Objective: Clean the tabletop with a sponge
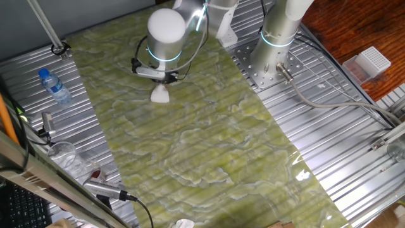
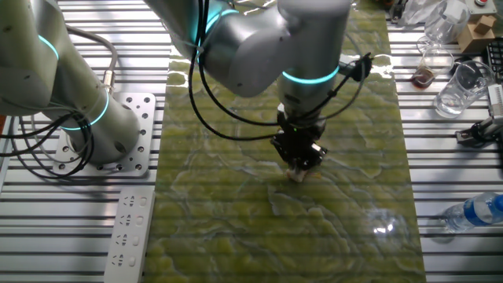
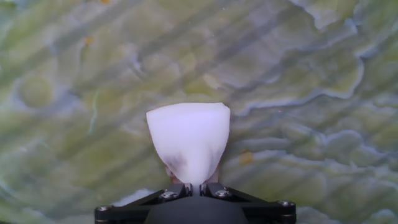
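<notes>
Far left in one fixed view: water bottle (image 1: 56,87) standing on ribbed metal, well apart from the action. Next along, the worktop (image 1: 209,158), a green-yellow marbled sheet, running diagonally through the frame. Toward its upper-left part, the sponge (image 1: 160,95), white and pinched at the waist, hanging under the claw (image 1: 163,80) with its broad end down at the sheet; contact looks likely but cannot be confirmed from this angle. Right of that, the arm's base column and a cable trailing off over the metal. In the hand view, claw clenched on the sponge (image 3: 188,142): jaws drawn almost together at the narrow end, only a sliver of gap, the soft block fanning out wide beyond them against the marbled surface, with a small dark smudge near the gripped end. In the other fixed view, same grasp seen from the far side, claw (image 2: 299,161) low over the middle of the sheet. Progress, as a judgement: grasp done, wiping apparently under way or about to start, nowhere near finished. No visible streak or cleaned band to tell wiped ground from unwiped; a few small orange flecks (image 3: 247,158) near the sponge. Most of the sheet toward the lower right apparently left to cover.
</notes>
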Available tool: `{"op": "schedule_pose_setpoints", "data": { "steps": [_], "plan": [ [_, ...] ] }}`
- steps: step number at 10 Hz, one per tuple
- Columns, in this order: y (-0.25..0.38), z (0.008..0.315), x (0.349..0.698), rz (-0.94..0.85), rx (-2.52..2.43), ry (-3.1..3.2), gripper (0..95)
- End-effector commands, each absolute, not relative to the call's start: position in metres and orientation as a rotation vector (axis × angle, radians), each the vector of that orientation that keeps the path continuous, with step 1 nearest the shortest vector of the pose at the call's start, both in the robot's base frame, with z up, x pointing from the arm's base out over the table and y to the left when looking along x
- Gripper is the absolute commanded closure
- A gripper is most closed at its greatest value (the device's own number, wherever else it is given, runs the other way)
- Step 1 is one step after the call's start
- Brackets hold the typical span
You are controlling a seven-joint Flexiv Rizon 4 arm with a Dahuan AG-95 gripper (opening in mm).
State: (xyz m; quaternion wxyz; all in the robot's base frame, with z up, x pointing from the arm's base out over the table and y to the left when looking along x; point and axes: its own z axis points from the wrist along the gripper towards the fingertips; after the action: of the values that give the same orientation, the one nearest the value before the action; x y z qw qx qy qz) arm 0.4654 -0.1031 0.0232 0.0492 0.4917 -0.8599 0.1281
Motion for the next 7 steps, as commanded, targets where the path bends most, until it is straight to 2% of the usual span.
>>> {"op": "schedule_pose_setpoints", "data": {
  "steps": [1, 7],
  "plan": [
    [-0.107, 0.021, 0.469, 0.383, 1.502, -2.632, 95.0],
    [-0.125, 0.018, 0.477, 0.402, 1.552, -2.615, 95.0]
  ]
}}
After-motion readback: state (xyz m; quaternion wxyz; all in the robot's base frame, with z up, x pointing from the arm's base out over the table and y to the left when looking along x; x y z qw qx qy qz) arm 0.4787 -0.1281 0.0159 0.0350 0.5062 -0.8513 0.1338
